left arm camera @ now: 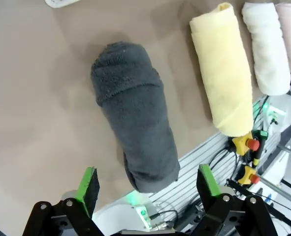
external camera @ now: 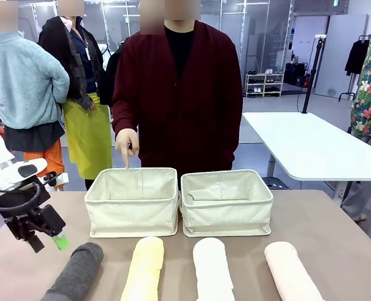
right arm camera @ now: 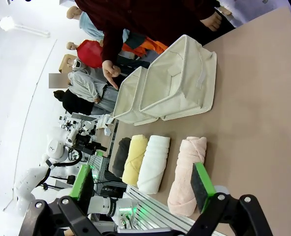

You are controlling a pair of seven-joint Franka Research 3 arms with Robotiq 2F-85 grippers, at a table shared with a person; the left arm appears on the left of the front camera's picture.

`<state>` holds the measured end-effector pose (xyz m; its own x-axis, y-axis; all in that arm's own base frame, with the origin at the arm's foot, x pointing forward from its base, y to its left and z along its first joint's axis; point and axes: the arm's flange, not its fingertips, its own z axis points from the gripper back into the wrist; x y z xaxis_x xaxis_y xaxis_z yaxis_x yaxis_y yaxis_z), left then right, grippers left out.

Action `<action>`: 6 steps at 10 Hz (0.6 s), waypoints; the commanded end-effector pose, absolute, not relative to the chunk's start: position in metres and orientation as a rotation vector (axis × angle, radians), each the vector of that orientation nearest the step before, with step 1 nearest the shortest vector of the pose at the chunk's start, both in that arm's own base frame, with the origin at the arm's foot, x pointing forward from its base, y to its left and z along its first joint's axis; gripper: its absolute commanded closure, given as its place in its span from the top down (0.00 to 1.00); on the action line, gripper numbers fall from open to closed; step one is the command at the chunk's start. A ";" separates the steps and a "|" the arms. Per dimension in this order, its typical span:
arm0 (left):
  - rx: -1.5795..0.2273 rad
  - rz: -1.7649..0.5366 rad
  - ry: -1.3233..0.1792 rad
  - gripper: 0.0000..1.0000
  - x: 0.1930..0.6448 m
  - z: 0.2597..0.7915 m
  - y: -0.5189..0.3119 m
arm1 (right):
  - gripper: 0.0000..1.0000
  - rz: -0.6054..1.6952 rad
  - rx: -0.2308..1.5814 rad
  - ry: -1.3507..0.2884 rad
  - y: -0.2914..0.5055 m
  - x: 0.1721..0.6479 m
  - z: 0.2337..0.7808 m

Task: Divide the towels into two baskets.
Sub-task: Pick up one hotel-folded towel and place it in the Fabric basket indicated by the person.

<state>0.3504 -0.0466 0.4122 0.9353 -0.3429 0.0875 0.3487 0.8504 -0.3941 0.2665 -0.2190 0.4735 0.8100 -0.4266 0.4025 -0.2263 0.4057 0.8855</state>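
Green-padded left tool (left arm camera: 147,187) hangs spread apart over the dark grey towel (left arm camera: 133,113); right tool (right arm camera: 143,181), also apart, near the pale pink towel (right arm camera: 187,172). Yellow towel (external camera: 144,269) and white towel (external camera: 212,269) lie between, on the tabletop (external camera: 336,251) before the baskets (external camera: 132,216).

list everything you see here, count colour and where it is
dark grey towel: 1, rolled, table's near edge, far left
pale yellow towel: 1, right of it
white towel: 1, next right
pale pink towel: 1, far right
baskets: 2, cream, left basket and right basket side by side behind the towels
table: 1, brown, under all
person's hand: 1, pointing down at left basket's far rim
left gripper: 1, black, green pads, open over dark grey towel
right gripper: 1, same, open by pale pink towel
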 end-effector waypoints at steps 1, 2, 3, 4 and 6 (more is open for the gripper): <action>-0.366 -0.330 -0.075 1.00 0.323 0.376 -0.057 | 1.00 -0.130 1.177 -0.665 -0.220 0.264 0.476; -0.349 -0.323 -0.082 1.00 0.323 0.368 -0.061 | 1.00 -0.130 1.177 -0.665 -0.220 0.264 0.476; -0.367 -0.299 -0.085 1.00 0.324 0.362 -0.065 | 1.00 -0.130 1.177 -0.665 -0.220 0.264 0.476; -0.322 -0.262 -0.064 1.00 0.322 0.356 -0.066 | 1.00 -0.130 1.177 -0.665 -0.220 0.264 0.476; -0.315 -0.276 -0.024 1.00 0.317 0.342 -0.068 | 1.00 -0.130 1.177 -0.665 -0.220 0.264 0.476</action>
